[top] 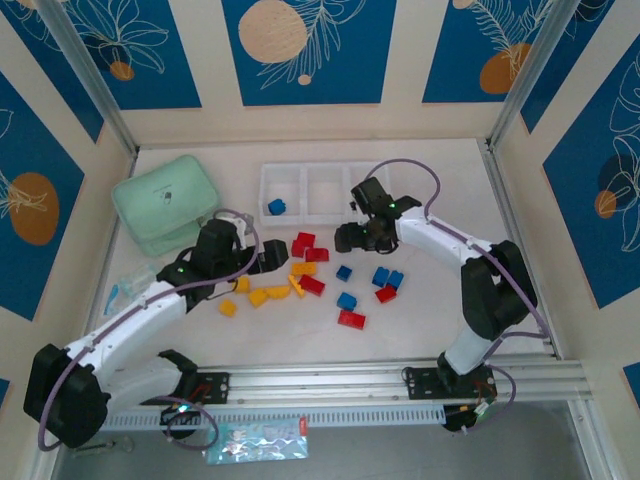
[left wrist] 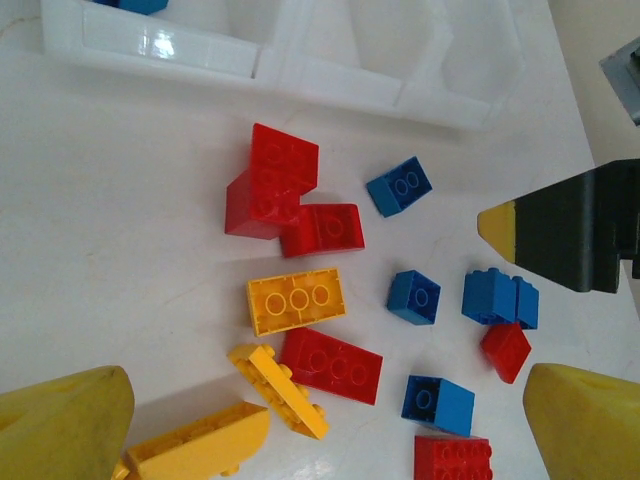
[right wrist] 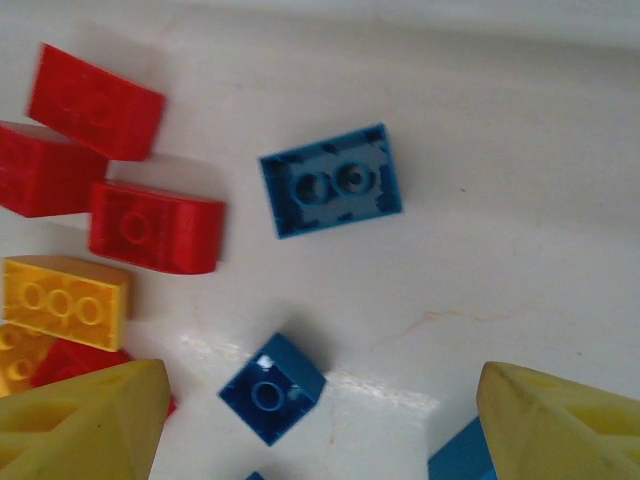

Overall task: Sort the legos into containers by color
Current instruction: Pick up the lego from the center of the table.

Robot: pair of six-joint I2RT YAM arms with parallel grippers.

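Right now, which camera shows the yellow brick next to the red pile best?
Left wrist: the yellow brick lies whole, near centre, hollow underside clear. Right wrist catches it at the left edge; top external shows it small, just below the red pile.

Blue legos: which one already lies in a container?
The blue lego in the left compartment of the tray. The other blue legos lie loose on the table, in front of the tray.

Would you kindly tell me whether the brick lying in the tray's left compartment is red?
No, the single brick in the left compartment of the white tray is blue in the top view.
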